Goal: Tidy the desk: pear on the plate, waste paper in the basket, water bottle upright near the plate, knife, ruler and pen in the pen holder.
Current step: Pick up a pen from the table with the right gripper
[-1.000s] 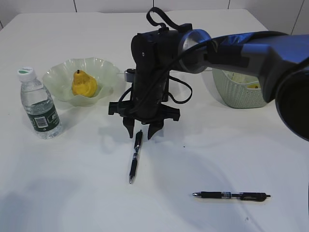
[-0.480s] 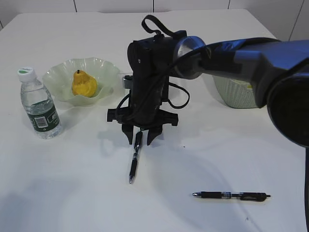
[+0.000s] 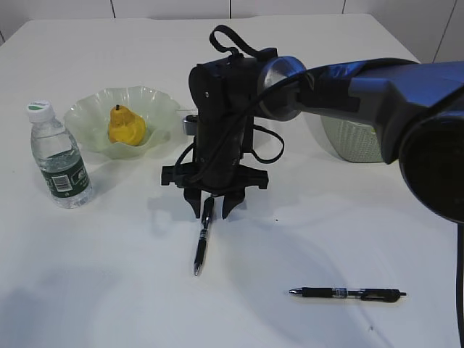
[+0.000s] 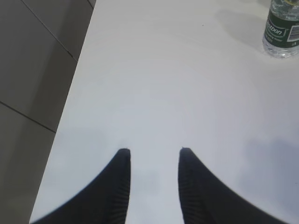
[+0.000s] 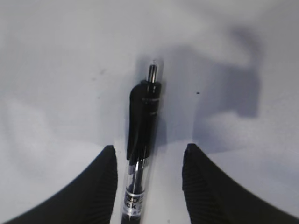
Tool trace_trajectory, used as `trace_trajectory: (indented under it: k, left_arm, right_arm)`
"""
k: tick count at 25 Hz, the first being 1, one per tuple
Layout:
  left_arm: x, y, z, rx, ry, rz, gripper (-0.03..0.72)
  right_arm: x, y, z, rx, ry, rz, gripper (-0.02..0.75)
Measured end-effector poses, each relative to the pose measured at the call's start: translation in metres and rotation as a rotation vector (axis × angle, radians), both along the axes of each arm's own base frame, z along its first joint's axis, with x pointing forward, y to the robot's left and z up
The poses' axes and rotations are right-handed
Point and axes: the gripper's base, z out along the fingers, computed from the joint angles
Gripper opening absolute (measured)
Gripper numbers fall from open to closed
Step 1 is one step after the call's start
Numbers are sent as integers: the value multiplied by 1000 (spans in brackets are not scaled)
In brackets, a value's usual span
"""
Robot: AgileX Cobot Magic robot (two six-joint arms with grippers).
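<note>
Straddling the pen (image 5: 140,140) with spread fingers (image 5: 98,186), the right gripper (image 3: 210,206) risks nudging it toward six o'clock on the slick counter (image 3: 326,239).

Your right arm (image 3: 348,80) has sunk slightly over last second. Right gripper (image 3: 209,209) has come down slightly; open fingers, which sat at pen (image 3: 202,239)'s clicker end, now straddle its upper barrel, tips nearly on table (image 3: 326,232).
</note>
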Motion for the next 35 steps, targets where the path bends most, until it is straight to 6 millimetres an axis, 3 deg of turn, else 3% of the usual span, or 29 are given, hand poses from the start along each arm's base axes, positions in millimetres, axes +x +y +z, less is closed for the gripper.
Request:
trace_trajectory:
  k: [35]
  left_arm:
    - [0, 0, 0, 0, 0, 0, 239]
  right_arm:
    - [-6, 3, -15, -48, 47, 21, 370]
